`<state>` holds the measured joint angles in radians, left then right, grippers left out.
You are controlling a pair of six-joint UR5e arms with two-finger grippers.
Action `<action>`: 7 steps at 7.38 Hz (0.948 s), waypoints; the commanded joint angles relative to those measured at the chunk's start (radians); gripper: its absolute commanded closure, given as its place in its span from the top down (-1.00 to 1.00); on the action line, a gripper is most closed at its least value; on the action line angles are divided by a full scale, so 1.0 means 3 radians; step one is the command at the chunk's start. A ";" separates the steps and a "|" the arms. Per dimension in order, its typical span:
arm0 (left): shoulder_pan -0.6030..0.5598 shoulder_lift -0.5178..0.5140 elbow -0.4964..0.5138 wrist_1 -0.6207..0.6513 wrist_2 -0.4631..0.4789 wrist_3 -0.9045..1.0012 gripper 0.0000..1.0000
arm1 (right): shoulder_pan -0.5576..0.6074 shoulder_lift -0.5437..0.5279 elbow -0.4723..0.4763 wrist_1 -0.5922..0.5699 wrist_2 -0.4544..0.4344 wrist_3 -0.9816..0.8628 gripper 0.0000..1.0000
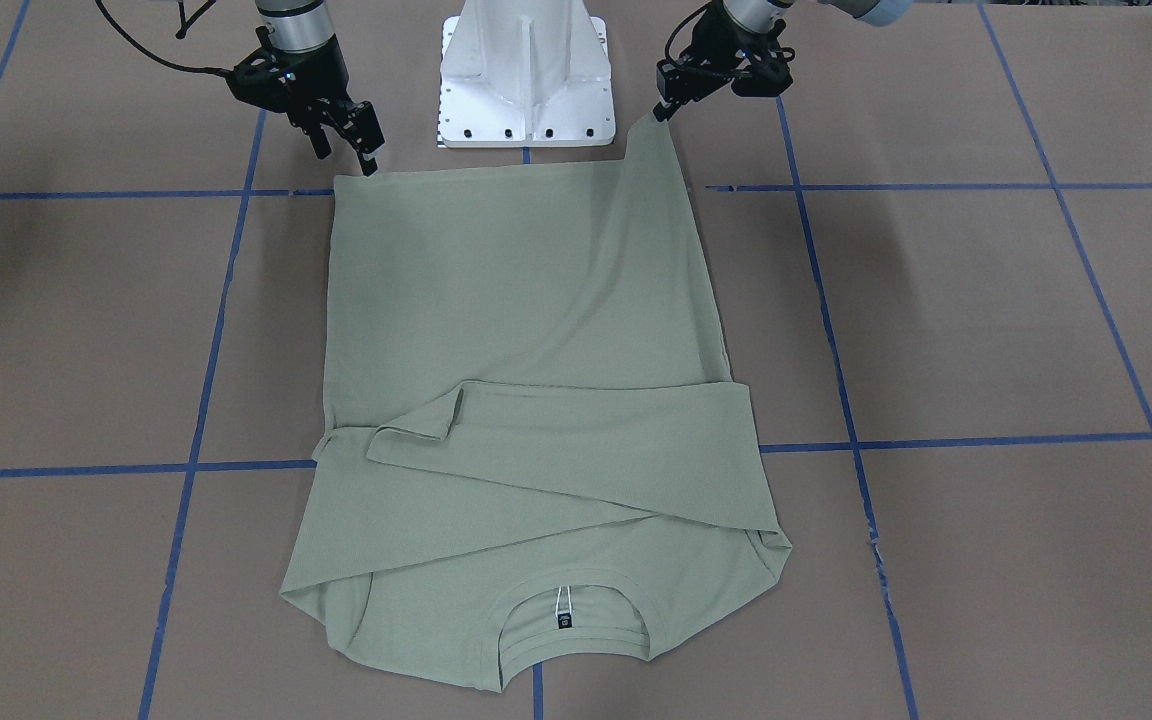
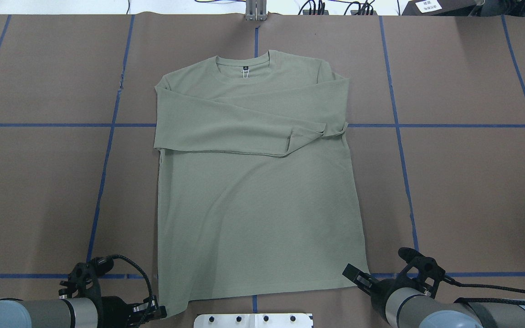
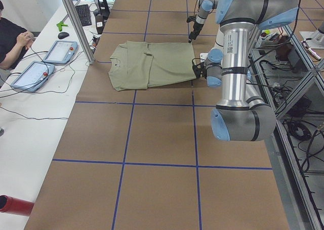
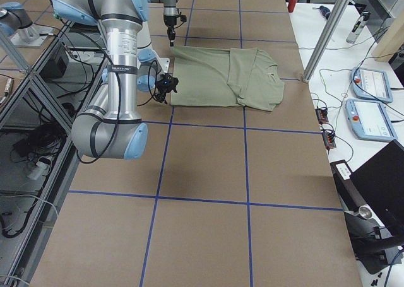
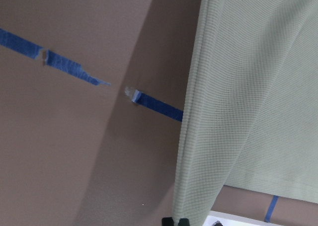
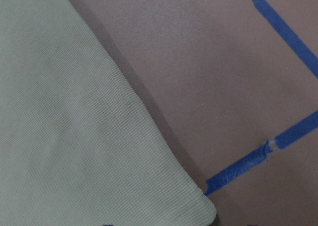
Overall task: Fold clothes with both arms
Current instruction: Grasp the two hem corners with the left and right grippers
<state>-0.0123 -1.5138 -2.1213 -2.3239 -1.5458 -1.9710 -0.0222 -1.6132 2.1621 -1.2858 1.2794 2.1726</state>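
Note:
The sage-green shirt [image 1: 526, 300] lies flat on the brown table, neckline [image 2: 245, 68] at the far side, both sleeves folded across the chest [image 2: 244, 123]. It also shows in both side views [image 3: 157, 63] [image 4: 214, 76]. My left gripper [image 1: 661, 108] is shut on the hem corner on its side and holds it raised, so the cloth hangs from the pinch in the left wrist view [image 5: 175, 221]. My right gripper [image 1: 344, 155] stands open at the other hem corner [image 6: 206, 211], which lies flat on the table. Both grippers show low in the overhead view, left [image 2: 160, 313] and right [image 2: 358, 275].
The white base pedestal [image 1: 526, 75] stands just behind the hem, between the arms. Blue tape lines [image 1: 936, 440] grid the table. Tablets [image 3: 61, 50] and a metal post [image 3: 76, 23] sit at the far edge, where a person [image 3: 10, 38] sits.

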 commanded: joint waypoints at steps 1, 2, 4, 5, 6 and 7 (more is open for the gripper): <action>0.0000 -0.0001 -0.0001 0.0000 -0.0001 -0.0001 -1.00 | 0.0033 -0.0002 -0.0054 0.0001 0.0000 -0.0048 0.80; 0.0000 -0.0001 -0.0001 -0.0005 -0.0001 -0.0001 -1.00 | 0.0033 0.0003 -0.0104 0.0001 -0.0005 -0.0048 0.80; 0.0000 -0.0001 -0.0006 0.0000 -0.0001 -0.0001 -1.00 | 0.0033 0.0008 -0.0151 0.0001 -0.0005 -0.0048 0.77; 0.0000 -0.0001 -0.0006 -0.0005 0.0004 -0.0001 -1.00 | 0.0033 0.0018 -0.0151 0.0001 -0.0005 -0.0037 0.75; 0.0000 -0.0001 -0.0006 -0.0005 -0.0001 -0.0001 -1.00 | 0.0028 0.0018 -0.0151 0.0001 -0.0005 -0.0037 0.69; 0.0000 -0.0001 -0.0011 -0.0005 0.0004 -0.0001 -1.00 | 0.0028 0.0018 -0.0151 0.0001 -0.0005 -0.0037 0.62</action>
<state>-0.0123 -1.5140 -2.1234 -2.3253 -1.5456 -1.9712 -0.0131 -1.6083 2.1176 -1.2855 1.2778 2.1609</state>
